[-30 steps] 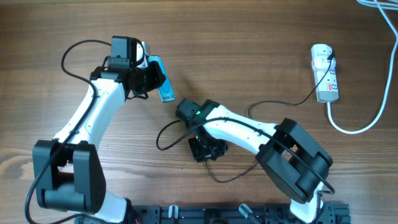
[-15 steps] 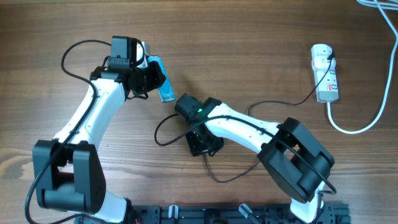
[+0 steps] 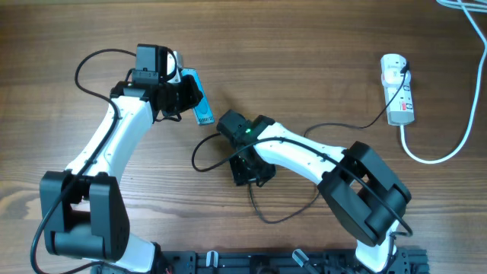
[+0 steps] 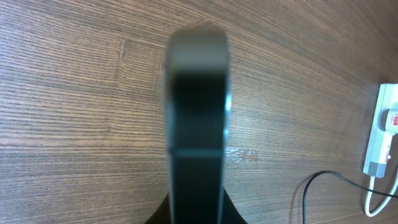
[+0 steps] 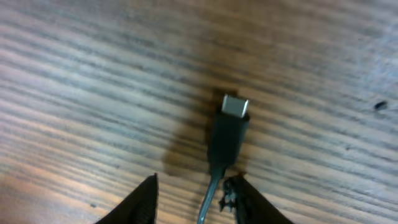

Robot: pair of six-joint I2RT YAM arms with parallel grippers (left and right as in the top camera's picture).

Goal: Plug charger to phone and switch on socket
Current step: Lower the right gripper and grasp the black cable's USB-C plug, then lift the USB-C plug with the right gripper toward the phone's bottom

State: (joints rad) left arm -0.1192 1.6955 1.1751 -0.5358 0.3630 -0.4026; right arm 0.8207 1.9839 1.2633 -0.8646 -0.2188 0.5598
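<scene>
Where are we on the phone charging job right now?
Done: the left gripper has the phone clamped on edge, and the charger looks plugged into the socket at its far end. In hand: the right gripper is open, about to grip the charger just behind its bare plug tip, not inserted. Left: seat the tip in the phone, then switch on the socket; its switch is too small to read.

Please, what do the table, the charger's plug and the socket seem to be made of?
Table: wood or a wood-look laminate with a matte finish; brown grain lines run across it.
Charger's plug: black body, probably plastic or rubber, dull. Its tip looks like bare metal, silvery and bright.
Socket: likely white plastic, smooth, with a rounded moulded end.
</scene>
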